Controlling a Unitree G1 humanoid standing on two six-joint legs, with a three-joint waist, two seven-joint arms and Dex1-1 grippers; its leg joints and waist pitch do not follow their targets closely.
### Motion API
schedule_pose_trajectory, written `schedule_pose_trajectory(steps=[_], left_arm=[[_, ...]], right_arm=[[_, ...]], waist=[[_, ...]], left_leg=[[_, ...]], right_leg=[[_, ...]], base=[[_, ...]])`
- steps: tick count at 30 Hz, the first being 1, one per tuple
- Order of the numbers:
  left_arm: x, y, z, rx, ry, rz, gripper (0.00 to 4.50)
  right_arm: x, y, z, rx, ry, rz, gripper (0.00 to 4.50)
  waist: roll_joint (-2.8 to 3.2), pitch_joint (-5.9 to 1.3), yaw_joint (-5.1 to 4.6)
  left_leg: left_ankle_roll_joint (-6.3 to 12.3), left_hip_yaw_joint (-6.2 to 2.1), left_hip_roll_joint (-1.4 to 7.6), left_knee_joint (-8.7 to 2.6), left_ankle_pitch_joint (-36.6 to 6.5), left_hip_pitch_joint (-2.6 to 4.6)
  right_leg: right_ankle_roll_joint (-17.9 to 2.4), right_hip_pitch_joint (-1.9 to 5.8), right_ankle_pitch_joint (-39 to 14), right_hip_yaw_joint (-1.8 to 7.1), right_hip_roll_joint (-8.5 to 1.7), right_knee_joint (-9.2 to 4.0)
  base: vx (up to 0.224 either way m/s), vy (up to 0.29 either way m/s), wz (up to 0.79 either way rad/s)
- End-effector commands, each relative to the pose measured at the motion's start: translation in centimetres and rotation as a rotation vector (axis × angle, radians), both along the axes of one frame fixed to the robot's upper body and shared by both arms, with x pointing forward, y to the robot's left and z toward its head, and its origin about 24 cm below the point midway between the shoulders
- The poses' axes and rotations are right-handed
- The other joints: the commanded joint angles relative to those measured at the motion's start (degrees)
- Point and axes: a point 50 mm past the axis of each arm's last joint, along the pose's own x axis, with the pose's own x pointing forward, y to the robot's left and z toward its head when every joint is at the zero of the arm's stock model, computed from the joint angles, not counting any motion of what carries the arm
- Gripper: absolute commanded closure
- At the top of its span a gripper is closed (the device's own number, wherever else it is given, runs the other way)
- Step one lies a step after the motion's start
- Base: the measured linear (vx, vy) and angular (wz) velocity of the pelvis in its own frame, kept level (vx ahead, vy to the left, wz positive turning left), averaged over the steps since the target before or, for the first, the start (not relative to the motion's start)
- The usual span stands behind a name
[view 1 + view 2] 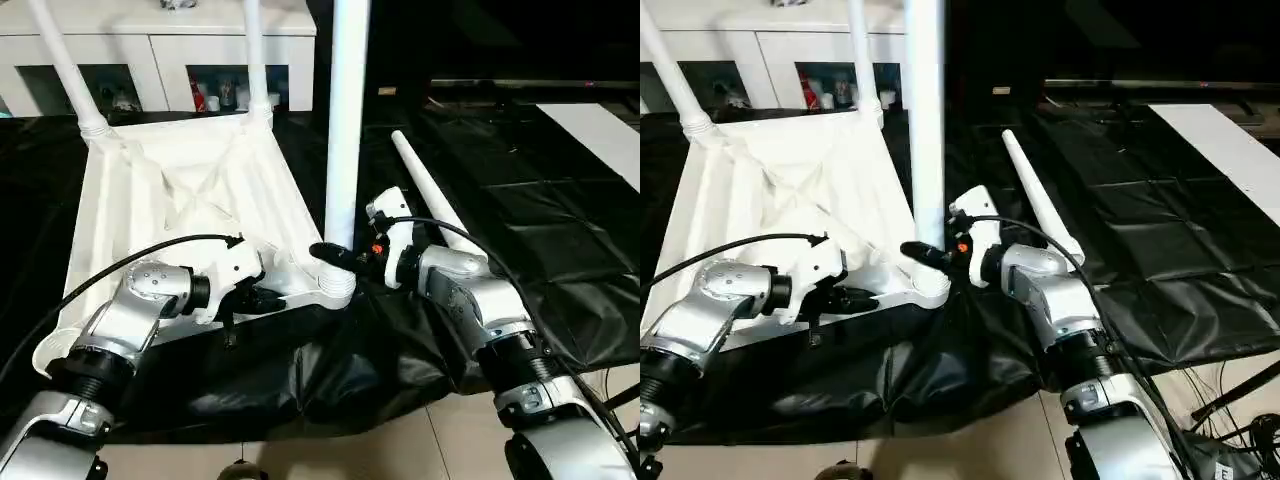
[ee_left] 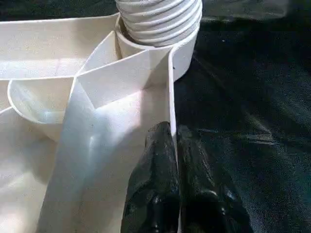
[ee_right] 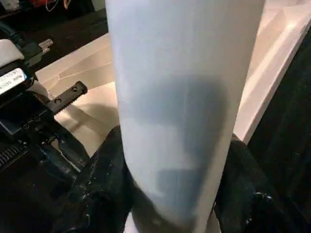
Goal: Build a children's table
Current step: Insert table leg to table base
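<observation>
The white table top lies upside down on the black sheet, ribs showing. Two legs stand in its far corner sockets. A third leg stands upright in the near right socket, its ribbed end seated in the cup. My right gripper is shut around this leg just above the socket. My left gripper is shut on the top's thin rim, a short way left of that socket. The fourth leg lies loose on the sheet to the right.
A white glass-door cabinet stands behind the work. The black sheet hangs over the table's front edge, with tiled floor below. A white board lies at the far right.
</observation>
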Motion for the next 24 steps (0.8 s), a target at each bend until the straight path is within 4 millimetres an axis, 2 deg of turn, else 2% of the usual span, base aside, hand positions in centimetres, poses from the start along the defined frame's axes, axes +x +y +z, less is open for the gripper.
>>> schedule_pose_trajectory(steps=[1, 13, 18, 19, 22, 23, 24], left_arm=[[-0.6, -1.6, -0.5, -0.024, 0.022, -0.053, 4.50], [-0.6, -1.5, -0.4, -0.026, 0.021, -0.037, 4.50], [-0.2, -1.3, -0.2, -0.035, 0.007, -0.004, 4.50], [-0.1, -1.3, -0.1, -0.039, 0.003, 0.005, 4.50], [0.0, -1.2, -0.1, -0.040, -0.002, 0.014, 4.50], [0.1, -1.1, -0.1, -0.039, -0.002, 0.017, 4.50], [0.1, -1.1, -0.1, -0.038, -0.003, 0.018, 4.50]], right_arm=[[0.3, -0.4, -0.3, -0.030, 0.013, -0.004, 2.62], [0.0, -0.8, -2.3, 0.040, 0.059, -0.064, 2.63], [-0.6, -1.3, -3.5, 0.130, 0.086, -0.097, 2.63], [-0.8, -1.5, -3.9, 0.155, 0.090, -0.112, 2.63], [-1.1, -1.6, -4.4, 0.185, 0.097, -0.131, 2.63], [-1.3, -1.6, -4.6, 0.194, 0.098, -0.136, 2.64], [-1.5, -1.6, -4.9, 0.204, 0.098, -0.143, 2.64]], waist=[[0.34, -4.15, -0.45], [0.66, -4.13, -0.64], [0.67, -4.22, -0.58], [0.94, -4.19, -0.62], [0.92, -4.16, -0.57], [1.44, -4.20, -0.51], [1.22, -4.15, -0.61]], left_leg=[[-1.63, -0.22, 1.32, -4.09, -15.51, 1.52], [-1.84, -0.39, 1.32, -4.24, -16.98, 1.55], [-1.49, -0.36, 1.32, -4.19, -17.20, 1.56], [-1.48, -0.34, 1.33, -4.20, -17.50, 1.58], [-1.43, -0.42, 1.35, -4.26, -18.52, 1.68], [-1.56, -0.54, 1.37, -4.29, -18.50, 1.67], [-1.59, -0.45, 1.38, -4.33, -18.68, 1.65]], right_leg=[[-10.70, 2.00, -12.67, 2.33, -4.12, -4.66], [-10.76, 2.00, -13.62, 2.26, -4.04, -4.81], [-11.23, 2.09, -12.93, 2.26, -4.07, -4.82], [-11.35, 1.96, -12.90, 2.27, -4.02, -4.87], [-11.46, 1.97, -14.04, 2.27, -4.09, -5.00], [-11.53, 1.98, -13.92, 2.23, -4.12, -4.90], [-11.53, 1.91, -13.59, 2.21, -3.98, -5.00]], base=[[0.000, 0.000, 0.00], [0.000, 0.000, 0.00], [0.000, 0.000, 0.00], [0.000, 0.000, 0.00], [0.000, 0.000, 0.00], [0.000, 0.000, 0.00], [0.000, 0.000, 0.00]])
